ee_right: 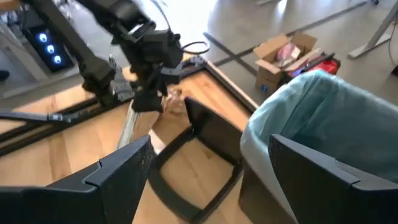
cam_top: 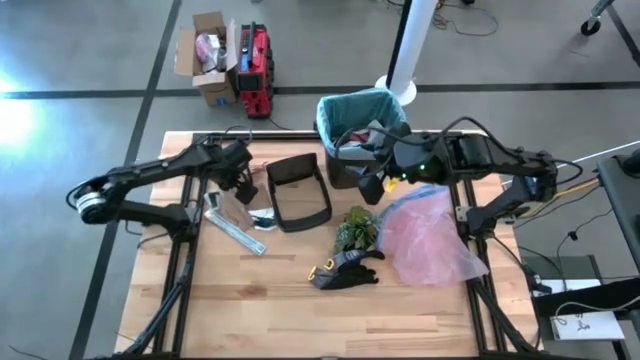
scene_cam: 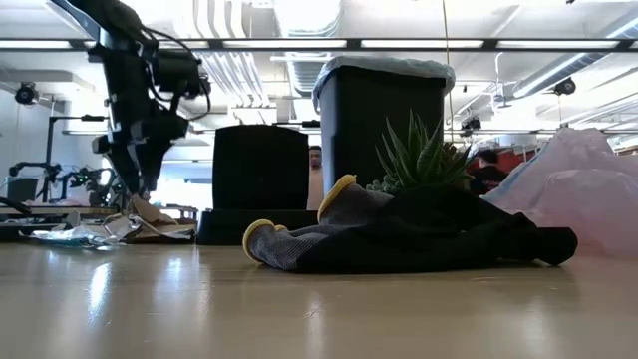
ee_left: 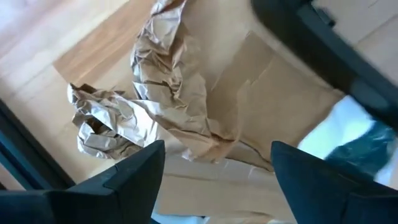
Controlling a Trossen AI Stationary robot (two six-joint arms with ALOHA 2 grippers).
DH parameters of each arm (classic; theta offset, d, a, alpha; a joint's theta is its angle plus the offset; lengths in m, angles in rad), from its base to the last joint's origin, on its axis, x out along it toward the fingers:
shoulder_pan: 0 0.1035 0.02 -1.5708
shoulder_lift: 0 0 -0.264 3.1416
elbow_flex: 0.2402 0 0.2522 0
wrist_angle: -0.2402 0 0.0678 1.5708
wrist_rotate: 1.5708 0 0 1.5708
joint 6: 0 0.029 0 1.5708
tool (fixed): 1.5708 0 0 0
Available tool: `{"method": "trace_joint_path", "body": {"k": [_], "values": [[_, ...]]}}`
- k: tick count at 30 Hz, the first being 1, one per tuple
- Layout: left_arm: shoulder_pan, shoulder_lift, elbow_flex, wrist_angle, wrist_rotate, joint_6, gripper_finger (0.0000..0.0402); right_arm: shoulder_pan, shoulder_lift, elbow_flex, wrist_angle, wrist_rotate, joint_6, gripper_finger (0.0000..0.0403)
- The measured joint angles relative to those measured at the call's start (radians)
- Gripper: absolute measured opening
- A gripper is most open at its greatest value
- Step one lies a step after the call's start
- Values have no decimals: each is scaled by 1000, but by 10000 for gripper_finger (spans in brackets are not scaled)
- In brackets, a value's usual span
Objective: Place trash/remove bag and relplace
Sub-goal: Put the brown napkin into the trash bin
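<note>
Wooden desk [cam_top: 300,290] carries no readable writing. Left pincer [ee_left: 214,165] gapes above crumpled brown trash [ee_left: 155,106]; right pincer [ee_right: 208,168] gapes beside the teal bag [ee_right: 311,106], apparently lining the bin [scene_cam: 384,130].

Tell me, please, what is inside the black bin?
The black bin holds a teal bag folded over its rim, with some trash inside. The right gripper covers part; the bottom is hidden.

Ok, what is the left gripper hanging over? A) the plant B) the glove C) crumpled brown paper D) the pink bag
C: the left gripper hangs open just above the crumpled brown paper, with the table under it.
</note>
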Motion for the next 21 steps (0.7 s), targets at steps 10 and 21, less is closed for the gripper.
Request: {"method": "trace_joint_path", "body": {"k": [10,21], "values": [[-7,165,-9,33,-79,65,220,50,22,0,-1,52,38,303],[-12,90,0,-28,-58,143,13,81,18,0,-12,85,55,279]]}}
